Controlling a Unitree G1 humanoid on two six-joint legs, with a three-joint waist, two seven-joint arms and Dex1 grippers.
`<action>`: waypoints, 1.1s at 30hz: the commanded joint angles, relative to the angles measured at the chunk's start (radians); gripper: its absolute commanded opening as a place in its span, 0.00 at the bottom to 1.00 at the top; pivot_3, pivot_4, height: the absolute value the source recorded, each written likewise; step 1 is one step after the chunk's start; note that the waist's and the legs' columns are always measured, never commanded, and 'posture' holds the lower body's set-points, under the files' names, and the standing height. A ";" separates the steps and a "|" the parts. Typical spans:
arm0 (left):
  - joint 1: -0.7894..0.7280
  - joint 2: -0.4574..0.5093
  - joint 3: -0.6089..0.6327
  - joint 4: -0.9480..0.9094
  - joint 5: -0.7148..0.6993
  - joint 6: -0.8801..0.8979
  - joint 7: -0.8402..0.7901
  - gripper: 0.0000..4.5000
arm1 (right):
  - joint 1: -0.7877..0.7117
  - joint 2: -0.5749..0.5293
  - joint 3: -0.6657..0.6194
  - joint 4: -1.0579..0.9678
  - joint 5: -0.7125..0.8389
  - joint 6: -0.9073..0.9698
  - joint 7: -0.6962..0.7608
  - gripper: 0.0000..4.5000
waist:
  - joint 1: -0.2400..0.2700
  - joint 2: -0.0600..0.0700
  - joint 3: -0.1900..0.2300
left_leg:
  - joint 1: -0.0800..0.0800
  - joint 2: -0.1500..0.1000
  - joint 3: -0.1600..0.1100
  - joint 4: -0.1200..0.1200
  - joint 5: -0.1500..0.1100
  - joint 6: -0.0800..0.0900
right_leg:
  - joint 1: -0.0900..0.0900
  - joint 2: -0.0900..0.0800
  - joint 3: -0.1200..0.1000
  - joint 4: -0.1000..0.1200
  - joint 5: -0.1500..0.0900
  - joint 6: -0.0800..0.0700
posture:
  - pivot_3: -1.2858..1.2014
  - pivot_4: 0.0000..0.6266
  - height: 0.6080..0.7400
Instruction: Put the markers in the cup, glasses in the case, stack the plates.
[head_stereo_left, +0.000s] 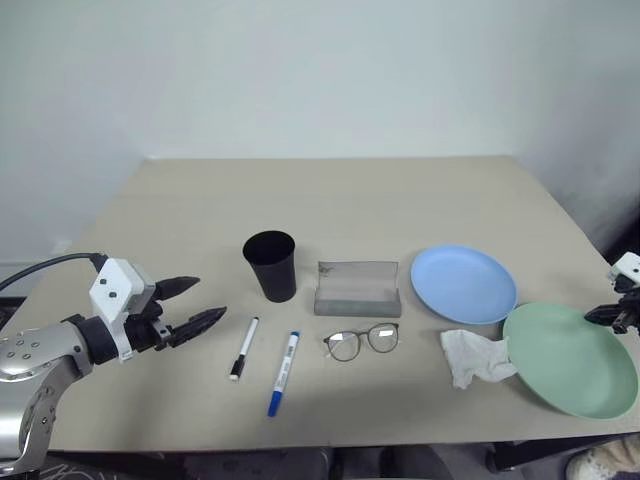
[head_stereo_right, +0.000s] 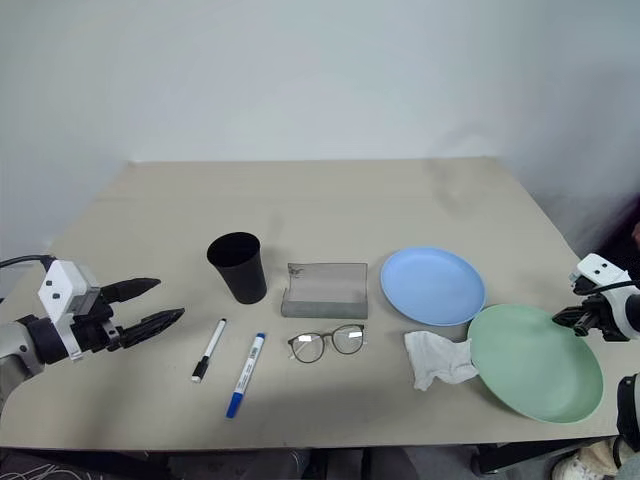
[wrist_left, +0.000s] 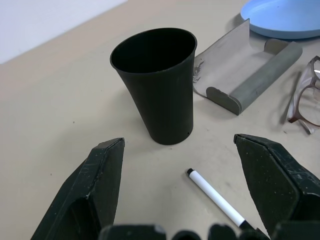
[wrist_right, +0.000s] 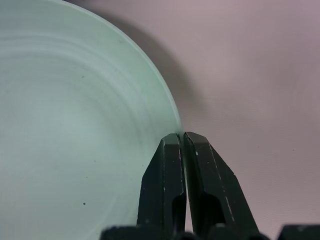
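The black cup (head_stereo_left: 271, 265) stands upright left of centre, with the grey case (head_stereo_left: 357, 288) open beside it. In front of the case lie the glasses (head_stereo_left: 362, 340), folded. Two markers rest in front of the cup: the short black-capped one (head_stereo_left: 243, 348) and the longer blue-capped one (head_stereo_left: 284, 372). My left gripper (head_stereo_left: 210, 298) hovers open to the left of the markers, pointing at the cup, with nothing between its fingers. The light blue plate (head_stereo_left: 463, 284) sits right of the case. My right gripper (head_stereo_right: 557, 318) is shut on the right rim of the mint green plate (head_stereo_left: 570, 358).
A crumpled white tissue (head_stereo_left: 475, 356) lies against the green plate's left edge, just in front of the blue plate. The green plate sits close to the table's front right corner (head_stereo_left: 630, 425). A white wall rises behind the table.
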 joint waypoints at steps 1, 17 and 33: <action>-0.011 0.001 0.004 -0.032 -0.005 -0.004 0.009 0.83 | -0.046 -0.059 -0.007 -0.001 -0.012 -0.005 0.023 0.00 | 0.000 0.001 0.000 | 0.000 0.000 0.000 0.000 0.000 0.000 | 0.000 0.000 0.000 0.000 0.000 0.000 | 0.52 0.00 0.96; -0.012 -0.011 -0.013 -0.030 -0.003 -0.012 0.015 0.83 | -0.289 -0.032 -0.080 -0.006 0.053 0.047 0.192 0.00 | -0.001 0.004 0.000 | 0.000 0.004 0.006 -0.001 0.000 0.000 | -0.001 0.000 0.000 0.000 0.000 0.000 | 0.52 0.00 0.96; -0.007 -0.026 -0.014 -0.041 -0.008 -0.007 0.037 0.83 | -0.373 0.160 -0.104 -0.022 0.070 0.154 0.067 0.00 | 0.000 0.004 0.000 | 0.000 0.011 0.016 -0.001 -0.001 0.001 | -0.003 0.000 -0.001 0.000 0.002 -0.001 | 0.52 0.00 0.96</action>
